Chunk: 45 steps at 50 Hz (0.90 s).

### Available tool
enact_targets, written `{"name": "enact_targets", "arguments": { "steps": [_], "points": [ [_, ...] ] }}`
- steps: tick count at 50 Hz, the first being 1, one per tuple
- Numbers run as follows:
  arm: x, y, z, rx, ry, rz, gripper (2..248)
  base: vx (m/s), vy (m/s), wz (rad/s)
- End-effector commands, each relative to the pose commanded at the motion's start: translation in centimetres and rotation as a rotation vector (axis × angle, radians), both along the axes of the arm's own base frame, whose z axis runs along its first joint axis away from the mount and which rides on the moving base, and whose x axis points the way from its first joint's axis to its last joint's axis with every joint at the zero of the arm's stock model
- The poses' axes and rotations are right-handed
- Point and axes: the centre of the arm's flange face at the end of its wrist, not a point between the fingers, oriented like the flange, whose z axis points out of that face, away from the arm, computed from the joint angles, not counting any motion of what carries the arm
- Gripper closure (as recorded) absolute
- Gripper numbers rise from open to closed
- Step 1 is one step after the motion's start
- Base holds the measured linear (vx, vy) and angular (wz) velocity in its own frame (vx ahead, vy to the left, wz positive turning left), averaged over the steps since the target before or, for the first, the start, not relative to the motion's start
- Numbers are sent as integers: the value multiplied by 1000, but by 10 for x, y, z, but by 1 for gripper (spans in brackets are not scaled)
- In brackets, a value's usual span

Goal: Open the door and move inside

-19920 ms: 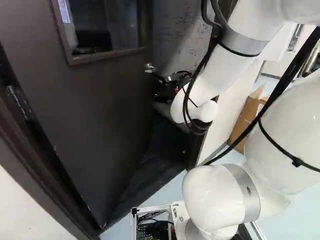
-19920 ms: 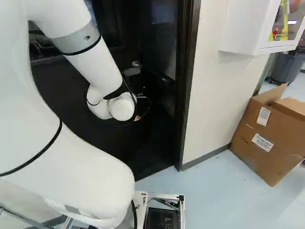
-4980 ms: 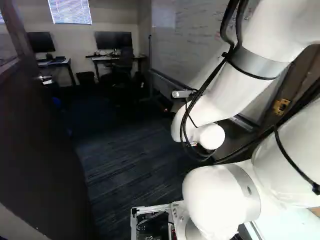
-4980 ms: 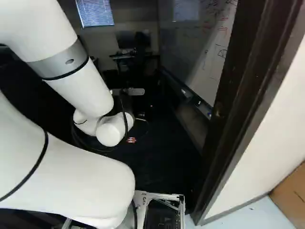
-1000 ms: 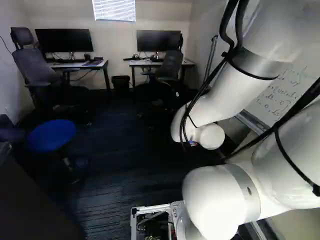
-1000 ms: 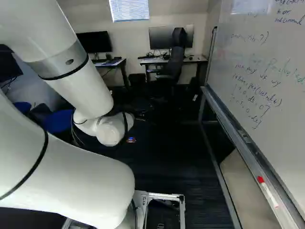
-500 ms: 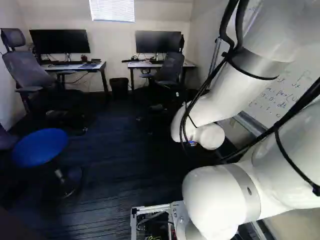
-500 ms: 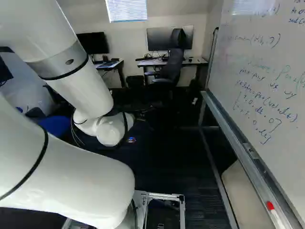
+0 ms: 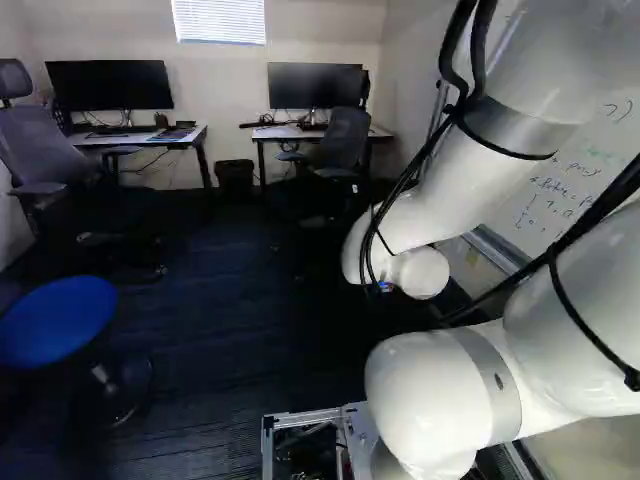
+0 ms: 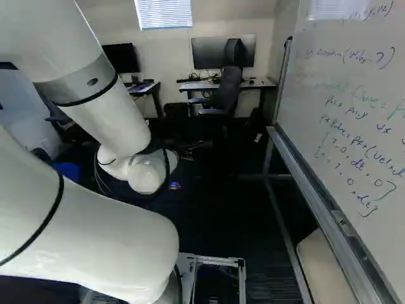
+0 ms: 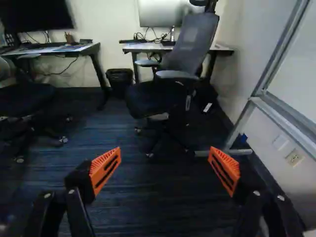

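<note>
The base frame (image 10: pixel 219 260) stood over dark carpet (image 9: pixel 220 350), with room furnishings ahead; entry was judged complete or nearly so. Whether the rear of the base had cleared the threshold could not be verified. The arm (image 9: pixel 440 390) reached forward above the carpet. The gripper (image 11: pixel 165 158) held nothing, its two orange-padded fingers standing wide apart with a gap between them.

Further out, a blue stool (image 9: pixel 60 315) stood at the left of the left base view, and a whiteboard (image 10: pixel 354 101) ran along the right of the right base view. Beyond were an office chair (image 11: pixel 190 42), a wastebasket (image 11: pixel 120 81), two desks and, on the far wall, a window blind (image 10: pixel 164 14).

The door was not identifiable in any view; its location was presumed to be beside or behind the base. That opening was judged done, given the base's position. Which way the door faced, and how its long axis lay, could not be determined. Remaining work, if any, was judged to be a short advance, keeping off the stool and whiteboard.
</note>
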Motion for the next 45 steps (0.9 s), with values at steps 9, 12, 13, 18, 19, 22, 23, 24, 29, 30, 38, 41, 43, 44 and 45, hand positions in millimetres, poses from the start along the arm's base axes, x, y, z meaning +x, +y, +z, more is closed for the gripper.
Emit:
{"name": "enact_targets", "arguments": {
  "steps": [9, 12, 13, 18, 19, 22, 23, 24, 29, 30, 38, 41, 43, 44, 45],
  "points": [
    [0, 0, 0, 0, 0, 0, 3, 19, -1, -2],
    [0, 0, 0, 0, 0, 0, 3, -38, -1, 4],
    [0, 0, 0, 0, 0, 0, 3, -23, 0, 0],
    [0, 0, 0, 0, 0, 0, 3, -4, 0, 0],
    [0, 0, 0, 0, 0, 0, 3, 0, 0, 0],
    [0, 0, 0, 0, 0, 0, 3, 0, 0, 0],
    [0, 0, 0, 0, 0, 0, 3, 0, 0, 0],
    [0, 0, 0, 0, 0, 0, 3, 0, 0, 0],
    [0, 0, 0, 0, 0, 0, 3, 0, 0, 0],
    [0, 0, 0, 0, 0, 0, 3, 0, 0, 0],
    [0, 0, 0, 0, 0, 0, 3, 0, 0, 0],
    [0, 0, 0, 0, 0, 0, 3, 0, 0, 0],
    [0, 0, 0, 0, 0, 0, 3, 0, 0, 0],
    [0, 0, 0, 0, 0, 0, 3, 0, 0, 0],
    [0, 0, 0, 0, 0, 0, 3, 0, 0, 0]
  ]
}}
